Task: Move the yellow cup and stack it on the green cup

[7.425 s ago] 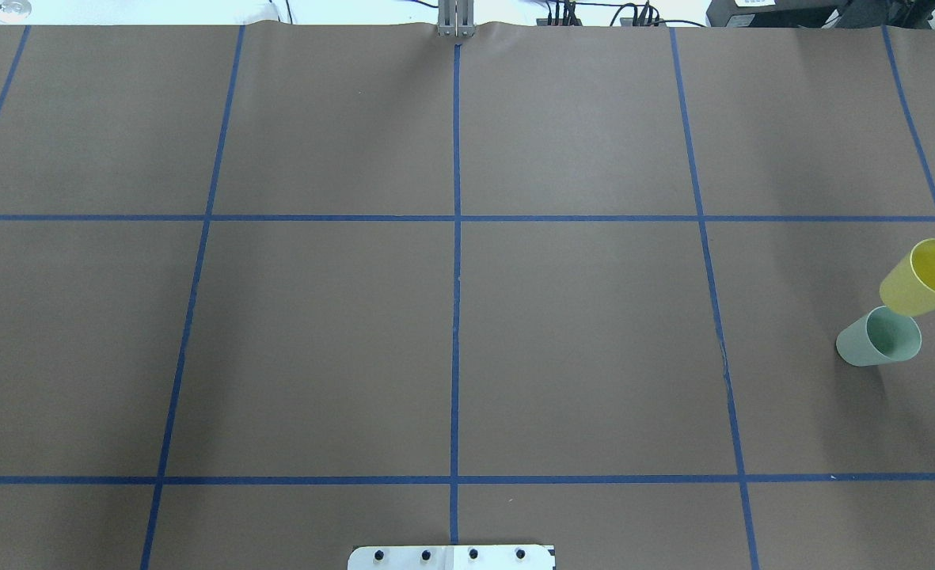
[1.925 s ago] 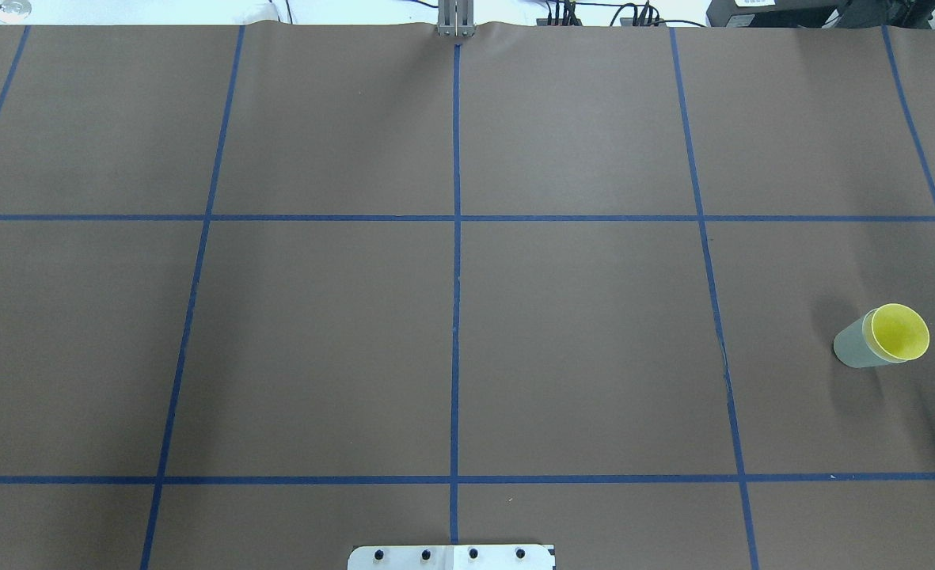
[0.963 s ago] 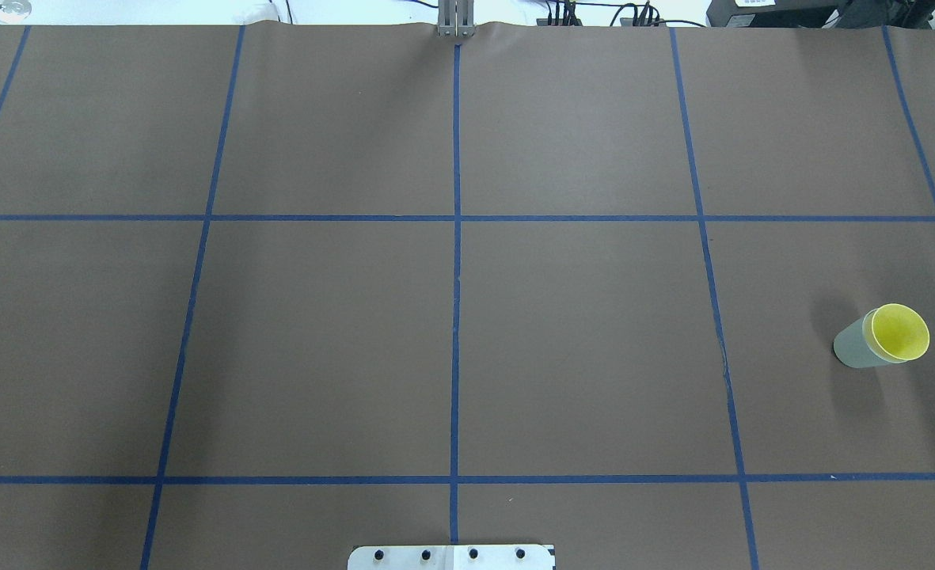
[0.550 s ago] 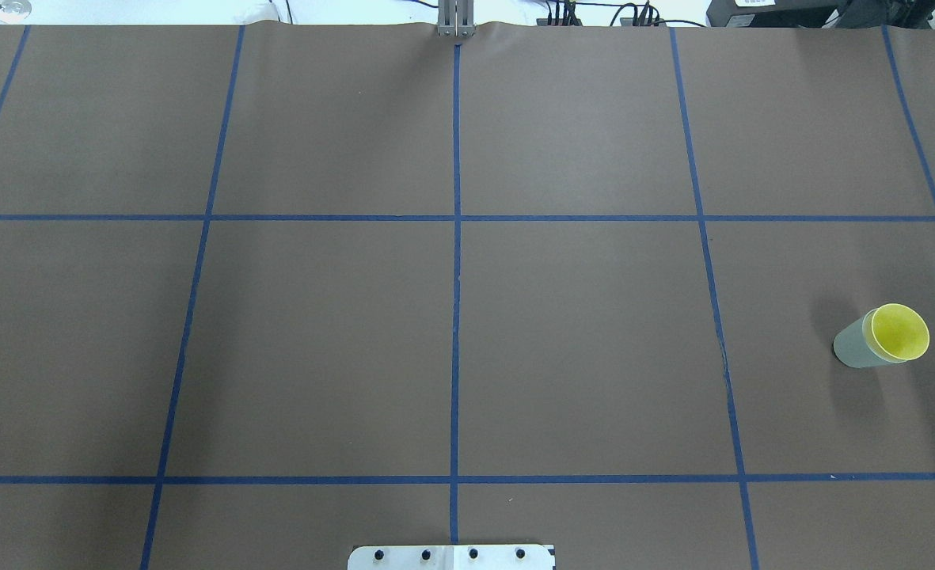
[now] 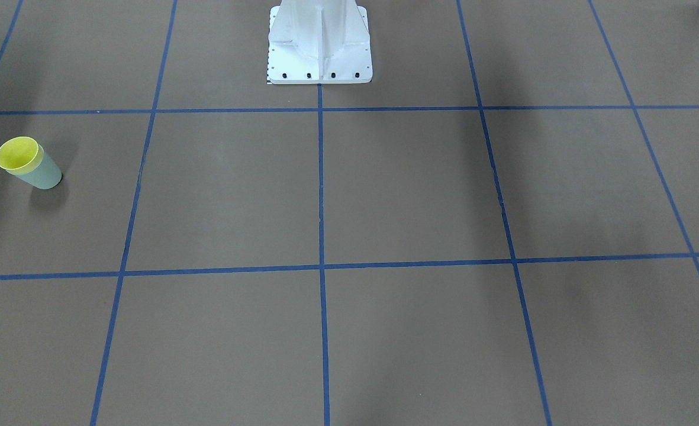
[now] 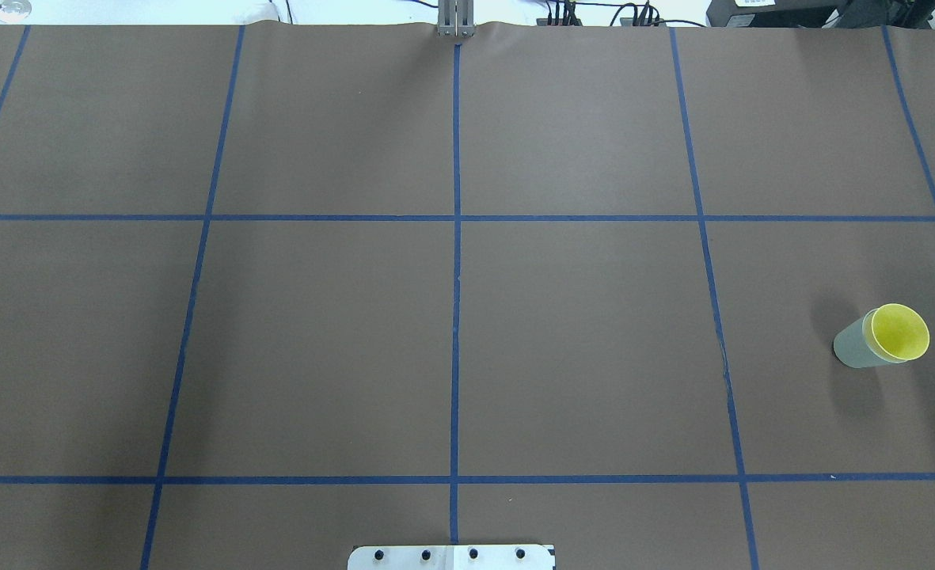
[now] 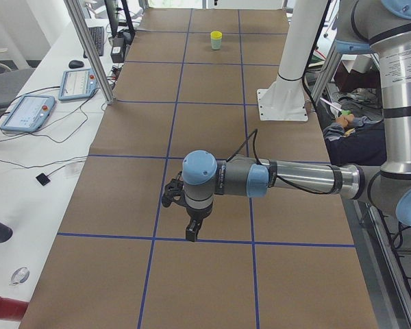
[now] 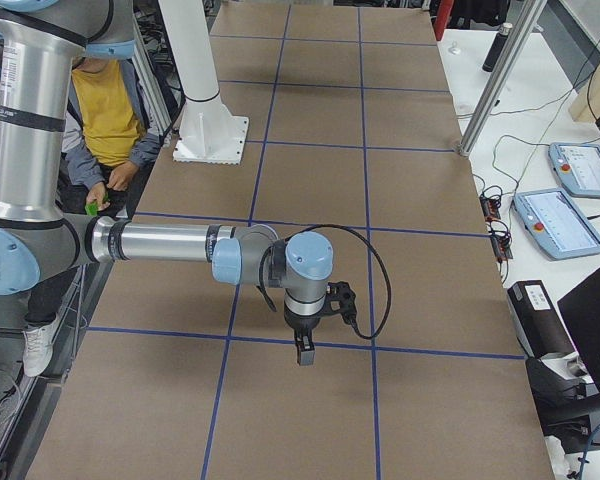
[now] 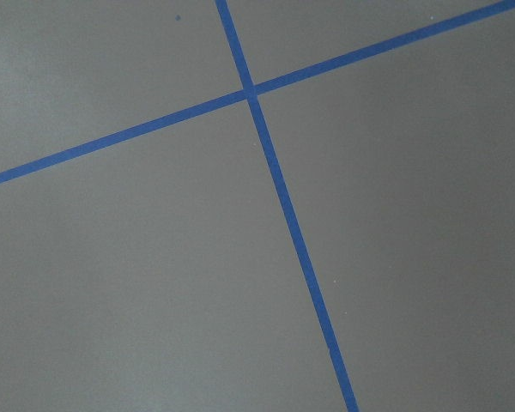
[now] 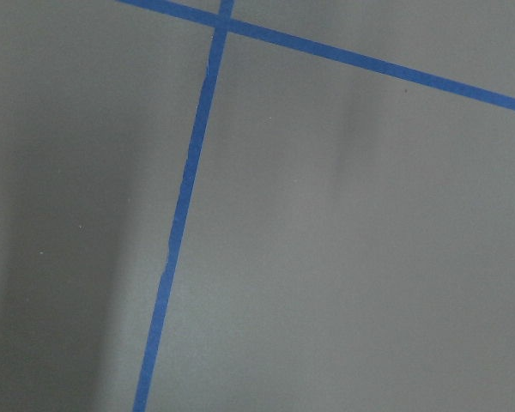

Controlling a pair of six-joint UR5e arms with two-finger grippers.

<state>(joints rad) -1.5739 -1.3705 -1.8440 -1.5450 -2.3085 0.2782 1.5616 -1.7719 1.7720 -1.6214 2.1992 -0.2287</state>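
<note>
The yellow cup (image 6: pixel 900 331) is sitting nested in the green cup (image 6: pixel 853 348) at the overhead frame's right edge (stack judged seated). Your left gripper (image 7: pixel 190 235) and right gripper (image 8: pixel 304 357) are hanging mid-frame in the side views, and I cannot tell their finger spread. You are best off staying well apart from the stack.

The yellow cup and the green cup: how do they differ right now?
Colour: the yellow cup is bright yellow, the green cup pale mint. Place: the green cup stands on the table; the yellow cup sits nested inside it. Showing: the yellow cup shows only its rim and inside, the green cup its outer wall. Both are handleless, mouth up.
</note>
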